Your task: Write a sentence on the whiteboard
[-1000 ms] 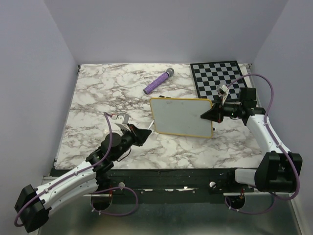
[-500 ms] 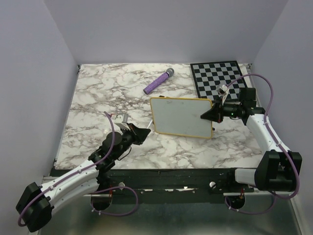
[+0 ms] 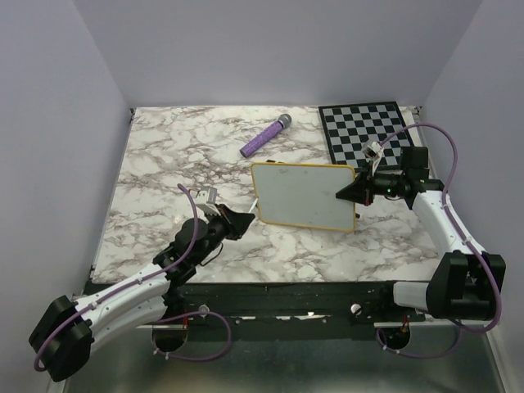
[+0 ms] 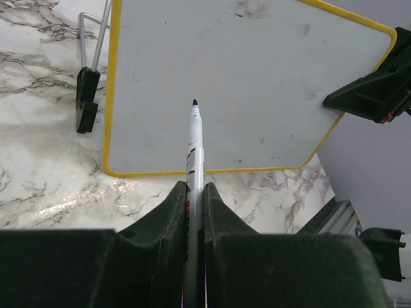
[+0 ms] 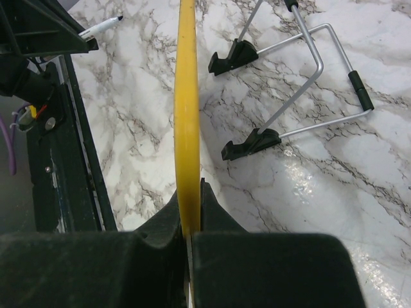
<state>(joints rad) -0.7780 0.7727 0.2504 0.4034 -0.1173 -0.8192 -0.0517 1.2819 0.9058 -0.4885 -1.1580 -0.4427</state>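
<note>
The whiteboard (image 3: 303,195), white with a thin yellow frame, is held tilted above the marble table (image 3: 164,164). My right gripper (image 3: 342,195) is shut on its right edge; in the right wrist view the yellow rim (image 5: 187,96) runs between the jaws of that gripper (image 5: 191,186). My left gripper (image 4: 194,186) is shut on a white marker (image 4: 194,138). Its dark blue tip points at the lower middle of the board face (image 4: 257,64), a short way off it. From above, the left gripper (image 3: 244,219) sits by the board's lower left corner. No sentence shows on the board, only faint smudges.
A purple cylinder with a grey end (image 3: 265,137) lies behind the board. A black-and-white checkered board (image 3: 368,131) fills the back right corner. The whiteboard's wire stand with black feet (image 5: 302,77) spreads behind it. Walls close off three sides.
My left arm has edged forward and right, bringing the marker slightly closer to the board's lower left. The right arm and the board have stayed put.
</note>
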